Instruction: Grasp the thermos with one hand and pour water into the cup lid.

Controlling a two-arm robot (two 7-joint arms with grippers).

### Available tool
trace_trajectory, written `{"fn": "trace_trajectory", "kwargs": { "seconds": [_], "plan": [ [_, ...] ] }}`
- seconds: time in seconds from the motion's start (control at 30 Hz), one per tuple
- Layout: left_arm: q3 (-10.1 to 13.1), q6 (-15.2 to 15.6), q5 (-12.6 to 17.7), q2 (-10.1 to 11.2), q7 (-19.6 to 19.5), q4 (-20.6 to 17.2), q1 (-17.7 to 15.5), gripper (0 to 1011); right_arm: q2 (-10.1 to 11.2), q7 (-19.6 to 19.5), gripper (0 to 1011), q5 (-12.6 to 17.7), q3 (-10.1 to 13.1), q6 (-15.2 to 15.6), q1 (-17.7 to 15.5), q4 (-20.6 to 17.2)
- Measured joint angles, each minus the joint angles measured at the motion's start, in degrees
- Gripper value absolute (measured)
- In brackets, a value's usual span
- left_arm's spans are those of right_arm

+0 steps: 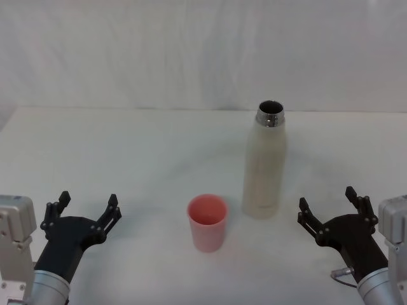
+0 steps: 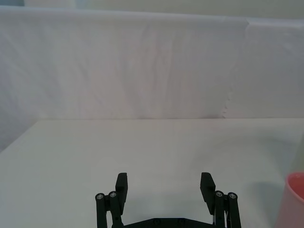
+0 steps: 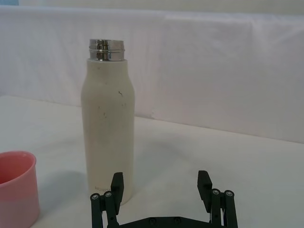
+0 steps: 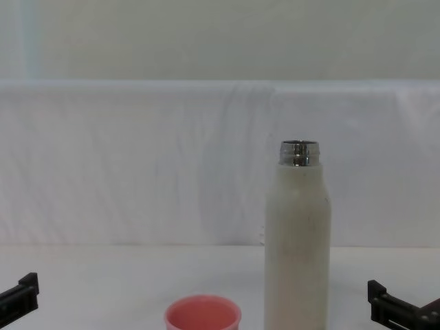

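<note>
Thermos [image 1: 265, 165]: tall cream-white matte cylinder, rounded shoulders, shiny threaded steel neck, mouth uncapped; a few small dark scuffs on the body. Stands upright on the white table, right of centre. Cup lid [image 1: 207, 222]: small salmon-pink round cup, smooth rim, upright, opening up; just beside the thermos on its left, slightly nearer the robot, not touching.

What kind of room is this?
Probably a robot test bench, not a kitchen: a plain white table, a white sheet hung behind it, and just a thermos and cup lid between two open pincers.
</note>
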Motion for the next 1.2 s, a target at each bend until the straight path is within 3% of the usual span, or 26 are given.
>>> {"fn": "trace_trajectory", "kwargs": {
  "seconds": [1.2],
  "plan": [
    [0.0, 0.0, 0.0, 0.0, 0.0, 0.0, 0.0, 1001, 0.0, 0.0, 1001, 0.0, 0.0, 0.0, 0.0, 0.0]
  ]
}}
